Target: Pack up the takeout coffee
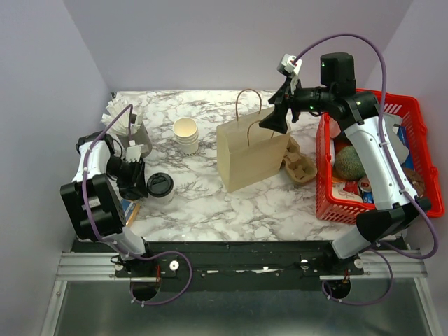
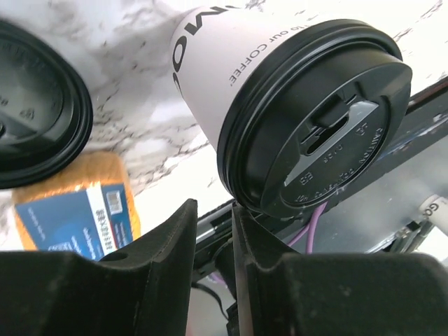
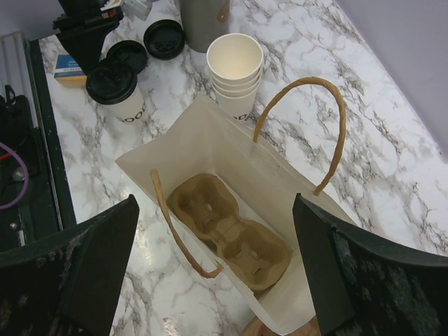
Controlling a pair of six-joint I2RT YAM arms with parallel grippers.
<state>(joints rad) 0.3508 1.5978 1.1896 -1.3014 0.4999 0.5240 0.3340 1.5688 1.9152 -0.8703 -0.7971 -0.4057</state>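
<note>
- Plainly, we count one takeout coffee (image 1: 159,187): a short white paper cup with printed lettering and a round, glossy black plastic lid. It stands upright on the worktop (image 1: 210,203) at the front left, well apart from the paper bag (image 1: 248,164).
- There are two claws. The left claw (image 2: 213,206) sits just beside the coffee with its jaws narrow, and we see only a slim gap between them with nothing in it. The lid's rim lies at one fingertip, but we cannot tell if they touch.
- The right claw (image 3: 215,203) hangs over the bag's open mouth, with its jaws spread wide and nothing held.
- The one bag is stiff tan paper and stands upright, with two twisted-cord handles.
- We see two moulded pulp carriers, one inside the bag (image 3: 231,231) and one against its right side (image 1: 301,168).
- Two loose black lids (image 3: 129,52) lie flat by the left arm.
- One stack of lidless white cups (image 1: 186,134) holds at least three, nested.
- There is one red lattice basket (image 1: 323,178) and one blue-and-orange packet (image 2: 70,217).
- The worktop is white marble with grey veins.
</note>
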